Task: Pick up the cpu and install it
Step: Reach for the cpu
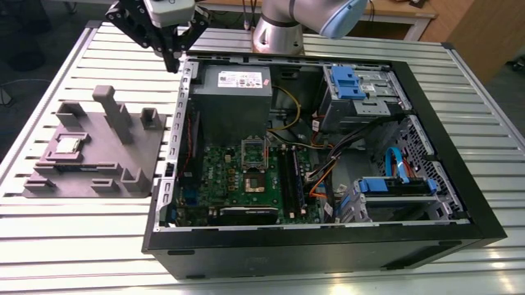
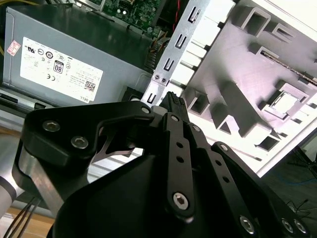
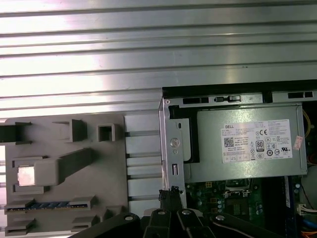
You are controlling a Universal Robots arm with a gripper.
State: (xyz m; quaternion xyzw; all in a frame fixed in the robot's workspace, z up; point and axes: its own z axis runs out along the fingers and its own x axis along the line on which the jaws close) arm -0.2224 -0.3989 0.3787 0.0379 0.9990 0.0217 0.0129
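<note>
The cpu (image 1: 66,145) is a small silvery square lying in a recess of the grey holder block (image 1: 123,163), on the table at the exterior view's left of the open computer case (image 1: 426,123). It also appears bright in both wrist views (image 3: 27,176) (image 2: 284,102). My gripper (image 1: 172,61) hangs above the case's back corner beside the power supply (image 1: 233,83), well away from the cpu. Its fingers are shut together with nothing between them, as both wrist views (image 2: 171,100) (image 3: 171,192) show. The motherboard socket (image 1: 252,178) lies open in the middle of the case.
The grey holder has a tall post (image 1: 112,110) and smaller raised blocks around the cpu. Orange and yellow cables (image 1: 328,169) and blue drive brackets (image 1: 348,83) fill the case's right half. The slatted metal table (image 1: 82,246) extends around the case.
</note>
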